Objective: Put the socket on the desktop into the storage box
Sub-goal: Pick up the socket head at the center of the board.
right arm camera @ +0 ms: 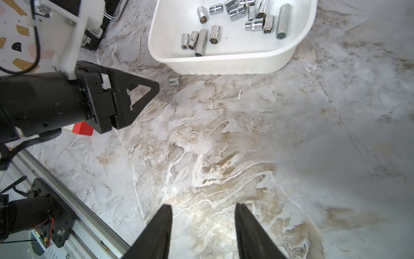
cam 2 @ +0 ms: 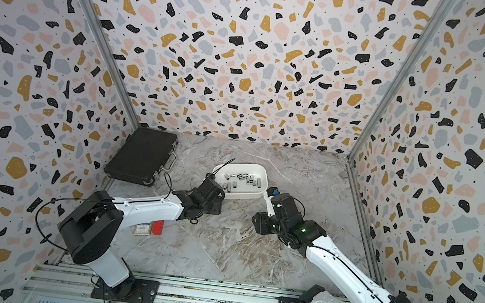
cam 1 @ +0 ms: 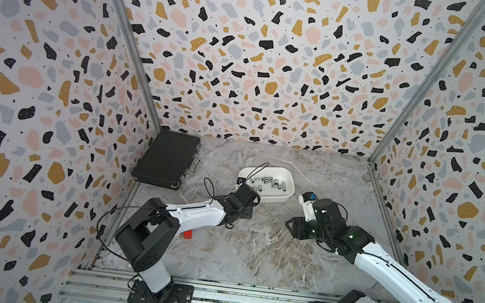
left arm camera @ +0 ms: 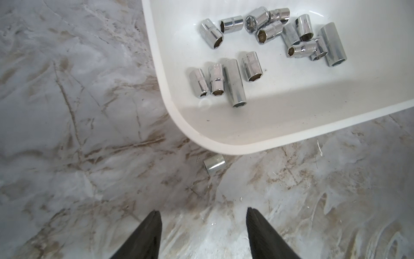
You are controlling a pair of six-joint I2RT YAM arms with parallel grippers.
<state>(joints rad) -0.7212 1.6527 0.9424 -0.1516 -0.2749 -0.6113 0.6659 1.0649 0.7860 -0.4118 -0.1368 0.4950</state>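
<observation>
Socket (left arm camera: 214,164) lies on tabletop (left arm camera: 67,134) just outside box (left arm camera: 174,107) corner — left pincer (left arm camera: 202,210) apart, empty; advise straddling its sides squarely, clear of the box wall.

**The right gripper (right arm camera: 202,205) is holding its fingers (right arm camera: 160,226) parted above the marbled bench (right arm camera: 224,139), with nothing between them.**

Counting twelve o'clock as straight ahead of those fingers, the white storage box (right arm camera: 224,65) is sitting at twelve, carrying a scatter of chrome sockets (right arm camera: 215,33). One loose socket (right arm camera: 175,81) is lying on the bench at about eleven, just outside the box wall. The left gripper (right arm camera: 154,88) is pointing toward it from ten o'clock, near but not touching. A red block (right arm camera: 83,129) is showing beneath that arm.
</observation>
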